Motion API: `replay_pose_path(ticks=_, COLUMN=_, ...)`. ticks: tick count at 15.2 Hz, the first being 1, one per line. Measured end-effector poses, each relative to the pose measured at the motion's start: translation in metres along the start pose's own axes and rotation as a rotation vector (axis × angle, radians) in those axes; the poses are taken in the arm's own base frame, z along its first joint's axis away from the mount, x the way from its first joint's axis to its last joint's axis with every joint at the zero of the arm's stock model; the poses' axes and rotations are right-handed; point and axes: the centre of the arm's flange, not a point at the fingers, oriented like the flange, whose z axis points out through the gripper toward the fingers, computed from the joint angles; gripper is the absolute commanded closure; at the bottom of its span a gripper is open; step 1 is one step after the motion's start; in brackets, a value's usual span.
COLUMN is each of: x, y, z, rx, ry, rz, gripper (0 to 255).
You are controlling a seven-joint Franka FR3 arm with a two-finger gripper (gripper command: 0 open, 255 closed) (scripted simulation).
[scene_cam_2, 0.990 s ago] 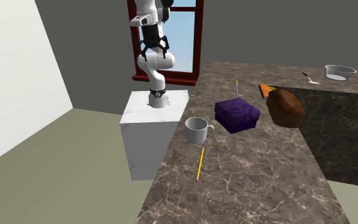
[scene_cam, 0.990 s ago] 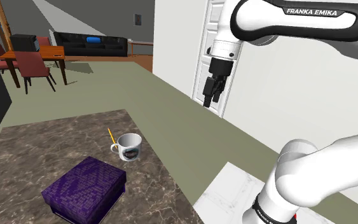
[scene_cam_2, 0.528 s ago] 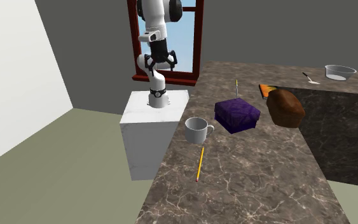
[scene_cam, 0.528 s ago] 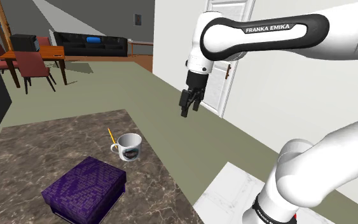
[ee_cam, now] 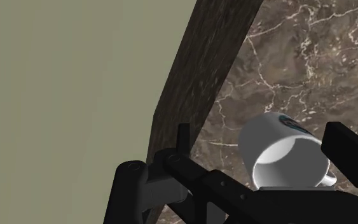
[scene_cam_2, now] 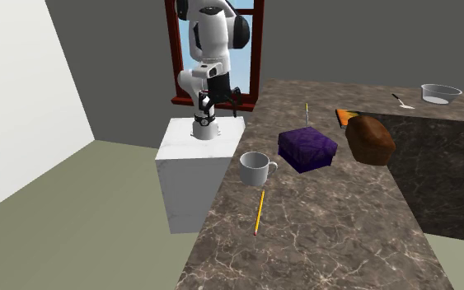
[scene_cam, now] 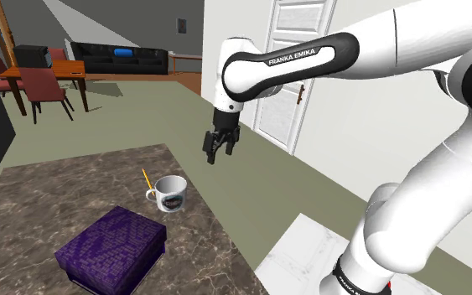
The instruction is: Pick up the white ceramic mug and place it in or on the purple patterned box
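In the shoulder view the white mug stands upright on the dark marbled tabletop, near the edge on this view's right. It carries a dark emblem on its side, and its handle points to this view's left. A yellow pencil lies just behind it. The purple patterned box sits near it, lower and to the left, not touching it. The black pincer hangs in the air above and to the right of the mug and points downward. In the second exterior view the mug stands near the tabletop's edge beside the white stand, with its handle toward the box. In the wrist view the mug shows its round mouth and pale grey inside. The fingers stand apart, so the pincer is wide and grips nothing.
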Motion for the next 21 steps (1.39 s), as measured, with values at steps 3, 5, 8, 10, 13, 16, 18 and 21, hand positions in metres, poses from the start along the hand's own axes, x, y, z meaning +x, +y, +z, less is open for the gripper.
replay_pose_path(ticks=3, x=0.028, y=-0.012, z=0.026, rx=-0.007, ry=0.004, rz=0.003, gripper=0)
replay_pose_path(ticks=5, x=0.045, y=-0.018, z=0.039, rx=-0.012, ry=0.006, rz=0.004, gripper=0)
replay_pose_path(ticks=8, x=0.078, y=-0.029, z=0.067, rx=-0.018, ry=0.008, rz=0.007, gripper=0)
replay_pose_path(ticks=10, x=0.099, y=-0.036, z=0.083, rx=-0.022, ry=0.009, rz=0.009, gripper=0)
replay_pose_path(ticks=13, x=0.113, y=-0.042, z=0.101, rx=-0.026, ry=0.011, rz=0.011, gripper=0)
replay_pose_path(ticks=16, x=0.116, y=-0.043, z=0.118, rx=-0.026, ry=0.011, rz=0.011, gripper=0)
replay_pose_path(ticks=18, x=0.117, y=-0.043, z=0.128, rx=-0.026, ry=0.011, rz=0.011, gripper=0)
replay_pose_path(ticks=21, x=0.117, y=-0.043, z=0.135, rx=-0.026, ry=0.011, rz=0.011, gripper=0)
